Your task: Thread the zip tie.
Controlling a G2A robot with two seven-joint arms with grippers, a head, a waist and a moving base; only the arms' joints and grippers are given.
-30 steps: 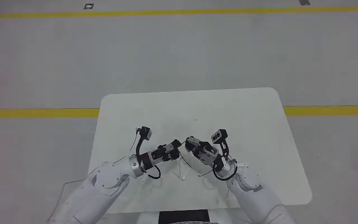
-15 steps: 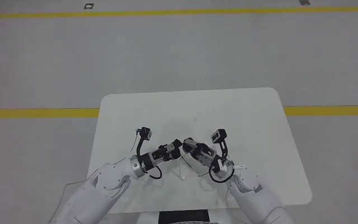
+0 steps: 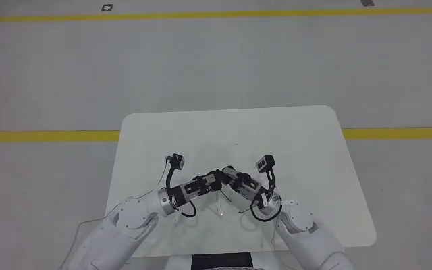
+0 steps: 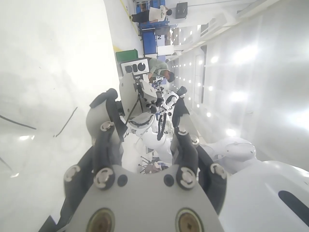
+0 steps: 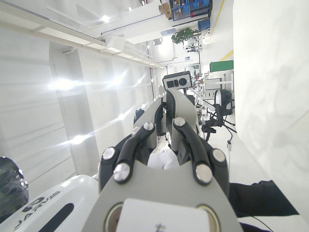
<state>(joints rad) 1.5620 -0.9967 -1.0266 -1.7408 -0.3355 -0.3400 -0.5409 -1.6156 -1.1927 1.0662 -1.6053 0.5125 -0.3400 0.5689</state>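
Well above the middle of the white table [image 3: 290,135], the two grippers meet tip to tip. My left gripper [image 3: 214,180] [image 4: 144,98] is open, its black fingers spread either side of the right arm's fingertips. My right gripper [image 3: 227,177] [image 5: 166,105] has its fingers pressed together. A thin dark strip, the zip tie [image 4: 132,111], slants down from them. From above, a fine strip lies on the table under the meeting point, toward the near edge. I cannot see the zip tie's head.
Thin dark streaks [image 4: 64,122] lie on the table beside the left gripper. Each wrist carries a small camera on a stalk [image 3: 177,160] [image 3: 264,163]. Bare table top spreads to the far side and to both ends.
The left gripper has shifted slightly right and the right gripper slightly left, closing the small gap. Their fingertips now overlap.
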